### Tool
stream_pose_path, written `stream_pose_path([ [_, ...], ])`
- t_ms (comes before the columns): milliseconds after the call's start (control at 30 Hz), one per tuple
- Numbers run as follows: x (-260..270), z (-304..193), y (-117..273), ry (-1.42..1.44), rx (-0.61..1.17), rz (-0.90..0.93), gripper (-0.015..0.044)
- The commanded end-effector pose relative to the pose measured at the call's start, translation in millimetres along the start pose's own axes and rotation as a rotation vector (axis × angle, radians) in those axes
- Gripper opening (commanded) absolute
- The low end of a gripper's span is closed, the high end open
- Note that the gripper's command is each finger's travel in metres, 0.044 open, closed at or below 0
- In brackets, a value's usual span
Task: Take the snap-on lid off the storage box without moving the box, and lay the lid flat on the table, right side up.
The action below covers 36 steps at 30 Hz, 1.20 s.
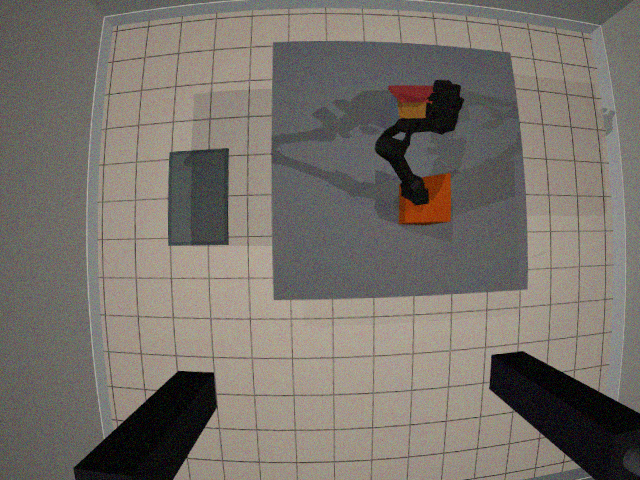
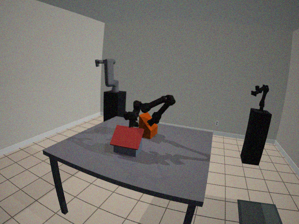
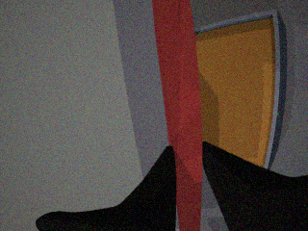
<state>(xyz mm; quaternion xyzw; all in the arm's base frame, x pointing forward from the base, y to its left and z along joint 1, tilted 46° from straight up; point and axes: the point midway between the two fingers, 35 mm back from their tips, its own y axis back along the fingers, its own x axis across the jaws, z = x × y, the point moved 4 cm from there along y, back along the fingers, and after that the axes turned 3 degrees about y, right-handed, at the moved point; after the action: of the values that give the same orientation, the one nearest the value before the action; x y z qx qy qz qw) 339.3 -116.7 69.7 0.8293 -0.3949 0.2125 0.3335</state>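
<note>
The red lid (image 1: 408,93) (image 2: 127,137) (image 3: 180,96) is steeply tilted over the blue-grey storage box (image 2: 124,150) (image 3: 277,96). Its edge at my gripper is raised, and its opposite edge is low over the box's far side. The box's orange-yellow inside shows in the top view and the wrist view. My gripper (image 2: 133,125) (image 3: 187,149) is shut on the raised edge of the lid, with a finger on each face. Whether the low edge still touches the box cannot be told. The box stands on the grey table (image 1: 336,258) (image 2: 168,178).
An orange block (image 1: 436,209) (image 2: 152,132) stands on the table behind the box, under the arm's base. The arm bends above it. Two other arms on black pedestals (image 2: 114,106) (image 2: 255,137) stand off the table. A dark glassy panel (image 1: 199,198) (image 2: 258,212) is beyond the table's side.
</note>
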Motion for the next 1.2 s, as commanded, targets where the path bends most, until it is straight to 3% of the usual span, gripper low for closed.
stream_pose_path([
  [0,9.6,0.5,4.7,0.012,0.001,0.011,0.0],
  [1167,31.1,-4.8,26.3,0.012,0.0,0.01,0.0],
])
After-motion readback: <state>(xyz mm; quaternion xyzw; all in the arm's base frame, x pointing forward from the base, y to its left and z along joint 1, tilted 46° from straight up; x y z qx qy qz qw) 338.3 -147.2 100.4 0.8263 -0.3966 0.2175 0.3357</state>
